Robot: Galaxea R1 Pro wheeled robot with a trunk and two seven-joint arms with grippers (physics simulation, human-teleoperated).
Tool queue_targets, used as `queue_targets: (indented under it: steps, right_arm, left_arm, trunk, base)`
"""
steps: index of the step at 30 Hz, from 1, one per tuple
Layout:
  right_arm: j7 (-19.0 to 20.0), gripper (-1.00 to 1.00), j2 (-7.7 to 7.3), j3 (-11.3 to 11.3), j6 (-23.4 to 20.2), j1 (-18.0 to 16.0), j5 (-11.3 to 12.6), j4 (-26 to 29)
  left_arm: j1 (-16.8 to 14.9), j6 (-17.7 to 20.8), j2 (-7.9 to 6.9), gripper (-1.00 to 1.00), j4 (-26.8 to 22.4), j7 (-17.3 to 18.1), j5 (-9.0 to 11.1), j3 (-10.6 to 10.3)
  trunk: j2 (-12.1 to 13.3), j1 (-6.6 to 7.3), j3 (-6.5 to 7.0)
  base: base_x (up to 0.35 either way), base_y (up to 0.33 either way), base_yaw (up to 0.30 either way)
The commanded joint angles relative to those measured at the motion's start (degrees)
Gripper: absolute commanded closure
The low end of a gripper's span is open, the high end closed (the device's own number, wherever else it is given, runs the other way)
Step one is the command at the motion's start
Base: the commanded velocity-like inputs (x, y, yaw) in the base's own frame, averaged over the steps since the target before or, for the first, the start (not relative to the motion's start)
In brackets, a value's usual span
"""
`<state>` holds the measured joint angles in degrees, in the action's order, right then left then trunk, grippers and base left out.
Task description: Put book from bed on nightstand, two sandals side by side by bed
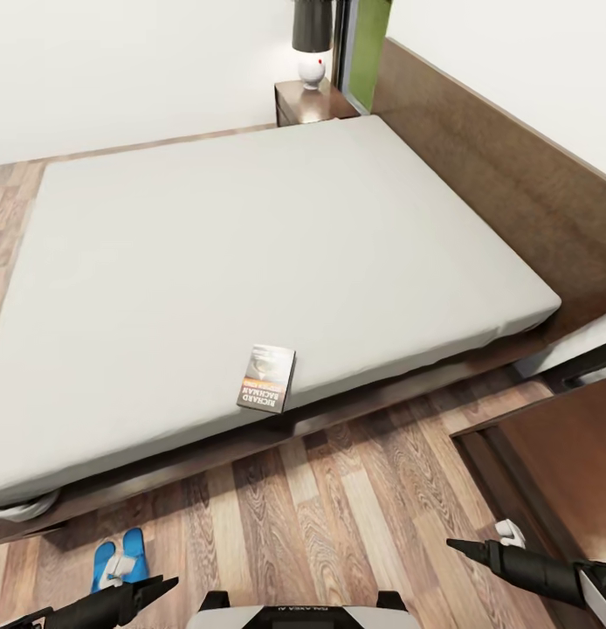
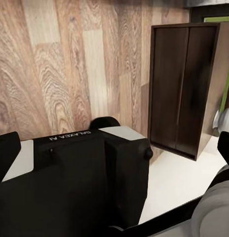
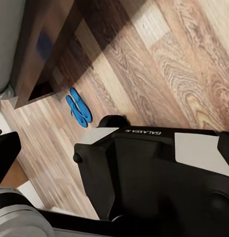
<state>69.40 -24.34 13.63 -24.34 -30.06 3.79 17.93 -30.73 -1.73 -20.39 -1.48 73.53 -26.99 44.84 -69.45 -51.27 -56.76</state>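
The book (image 1: 266, 377) lies flat on the grey mattress of the bed (image 1: 251, 236), close to its near edge. Two blue sandals (image 1: 120, 559) rest on the wood floor by the bed frame at lower left, partly behind my left arm; the right wrist view has the sandals (image 3: 78, 107) side by side beside the frame. One nightstand (image 1: 310, 101) stands at the far corner, another nightstand (image 1: 552, 454) at the near right, also the dark nightstand (image 2: 183, 89) in the left wrist view. My left gripper (image 1: 168, 584) and right gripper (image 1: 453, 545) hover well above the floor, both open and empty.
A lamp (image 1: 312, 44) with a dark shade stands on the far nightstand. The headboard (image 1: 504, 166) runs along the right side. My own black and white base (image 3: 154, 173) sits just below the arms. Plank floor (image 1: 355, 507) lies between me and the bed.
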Motion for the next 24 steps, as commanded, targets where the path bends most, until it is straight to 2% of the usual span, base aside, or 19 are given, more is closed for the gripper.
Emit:
queue_targets:
  steps: [1,24]
  right_arm:
    - [0.1,-1.00,-0.01,0.1,-0.5,0.0,0.2,0.0]
    - [0.1,-1.00,-0.01,0.1,-0.5,0.0,0.2,-0.1]
  left_arm:
    - [0.0,-0.2,0.00,-1.00,0.0,0.1,-0.6,0.5]
    - [0.0,-0.2,0.00,-1.00,0.1,0.1,-0.6,0.5]
  trunk:
    - [0.0,0.00,0.01]
    - [0.0,0.00,0.96]
  base:
    - [0.000,0.000,0.220]
    - [0.000,0.000,0.232]
